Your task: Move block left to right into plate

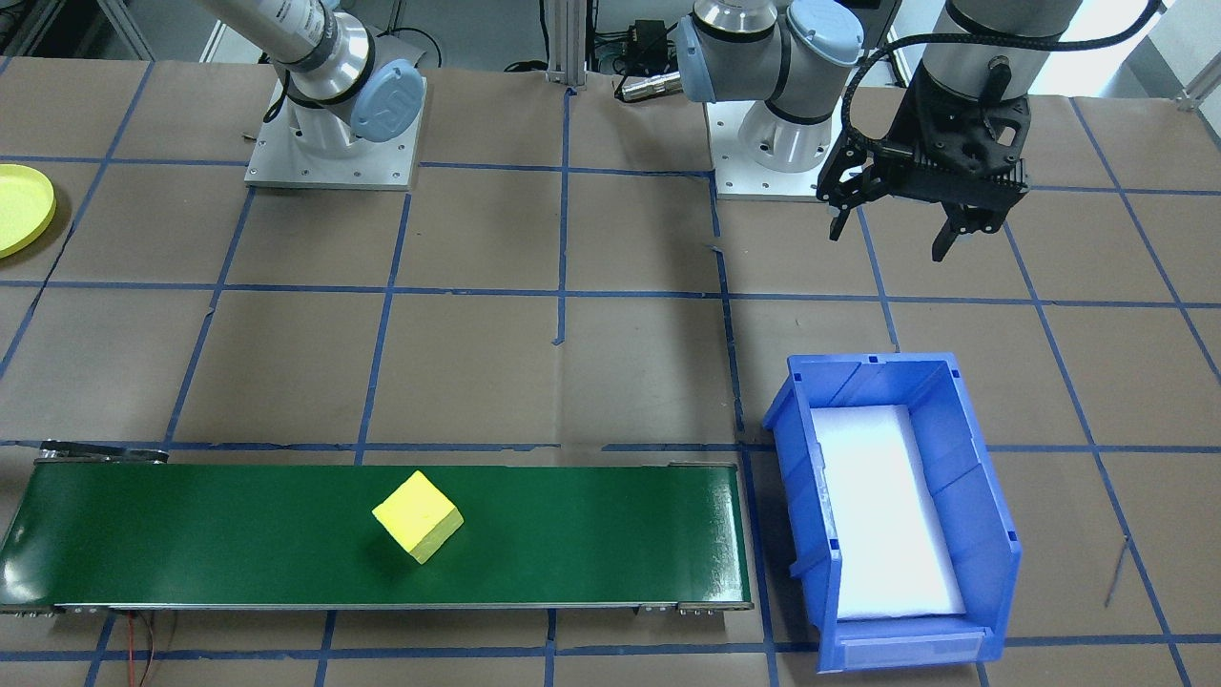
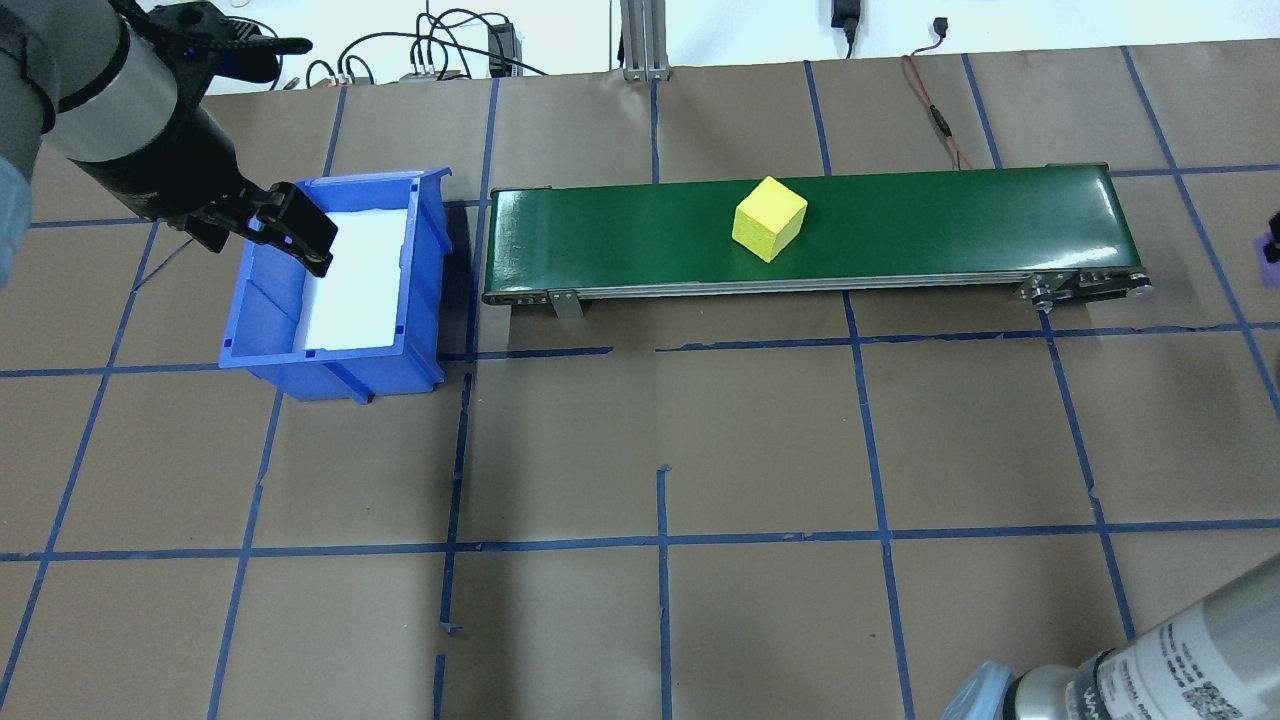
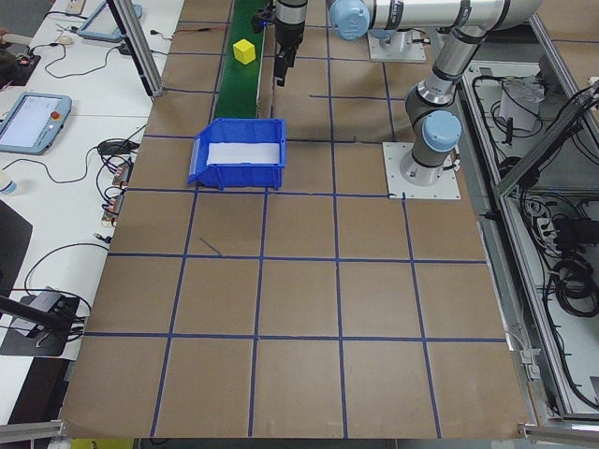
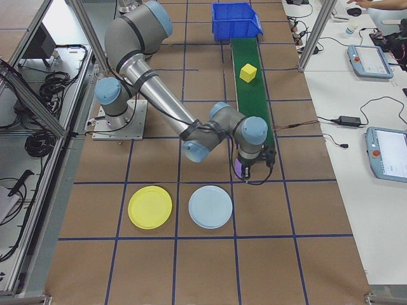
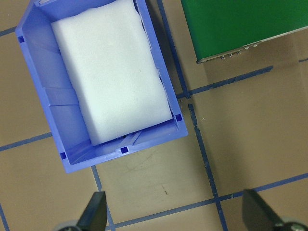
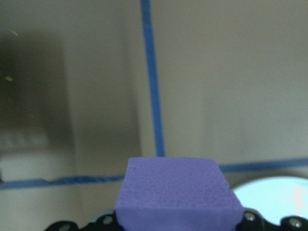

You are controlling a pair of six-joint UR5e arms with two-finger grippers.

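While the small yellow foam cube (image 1: pixel 418 516) sits alone near the middle of the long green conveyor belt (image 1: pixel 238 534), your right tool (image 4: pixel 249 170) hangs just off the belt's end with a purple foam block (image 6: pixel 179 195) clamped between its fingers; you can see that block filling the bottom of the right wrist view, and it shows as a purple patch under the wrist in the exterior right view. Below it is the brown paper desk (image 2: pixel 760 440) with its blue tape grid, and the pale blue round plate (image 4: pixel 210 206) lies near the tool, its edge peeking in at the lower right of the wrist view. The bright yellow round plastic plate (image 4: pixel 150 207) lies just beside the pale blue one, on the side toward the robot base, so the purple block is not over it. Over on your other side, the left tool (image 1: pixel 892 229) hovers above the desk with its fingers spread wide and nothing between them, near the blue rectangular plastic bin (image 5: pixel 42 77), which has a white foam pad (image 5: pixel 110 67) lying in its bottom.
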